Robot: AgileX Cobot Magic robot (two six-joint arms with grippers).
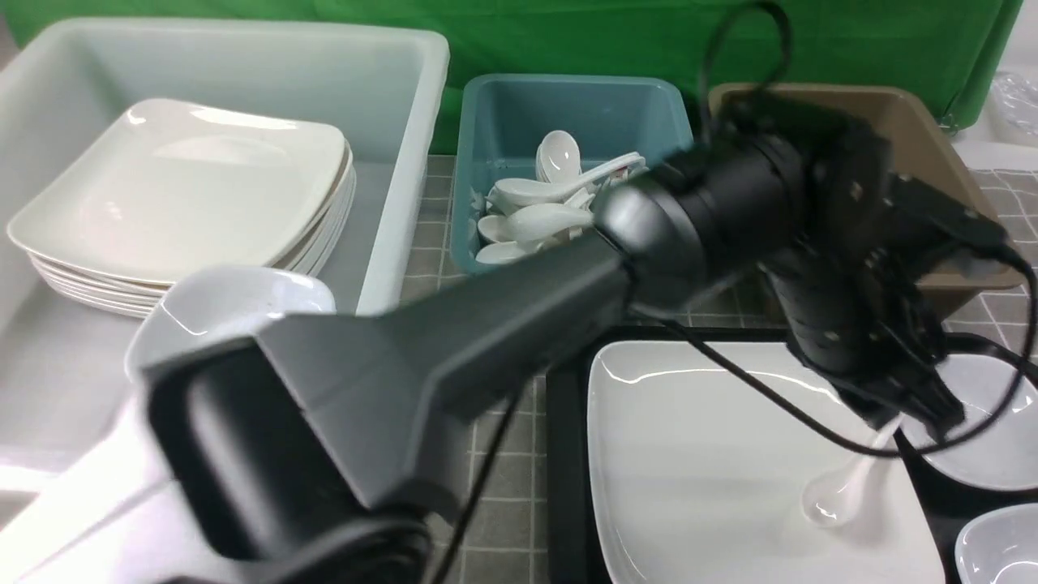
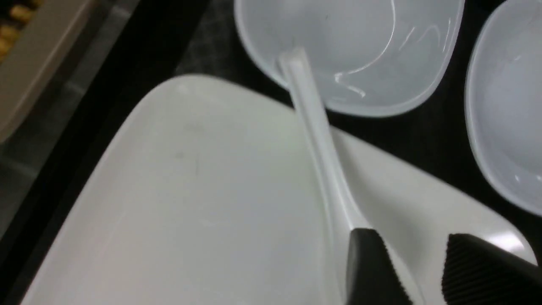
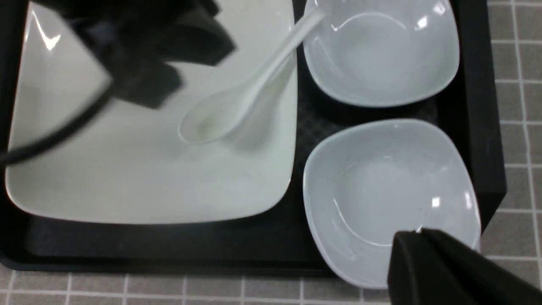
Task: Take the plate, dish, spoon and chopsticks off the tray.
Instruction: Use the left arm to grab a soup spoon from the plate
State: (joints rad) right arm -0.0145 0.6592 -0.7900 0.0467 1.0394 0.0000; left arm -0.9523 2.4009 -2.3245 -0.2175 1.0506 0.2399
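Location type: a robotics test bench arranged as a tableware-sorting station.

Indicators:
- a green cloth backdrop [image 1: 568, 40] hung behind the work surface
- a grey grid-patterned table covering [image 1: 519, 503]
- a large white rectangular plastic bin [image 1: 243, 65] holding a stack of white square plates [image 1: 186, 186]
- a teal rectangular plastic bin [image 1: 568, 113] holding white ceramic soup spoons [image 1: 539, 219]
- a brown rectangular plastic bin [image 1: 924, 130]
- a black rectangular plastic tray [image 1: 566, 454]
- a grey-and-black jointed robot arm [image 1: 486, 324]
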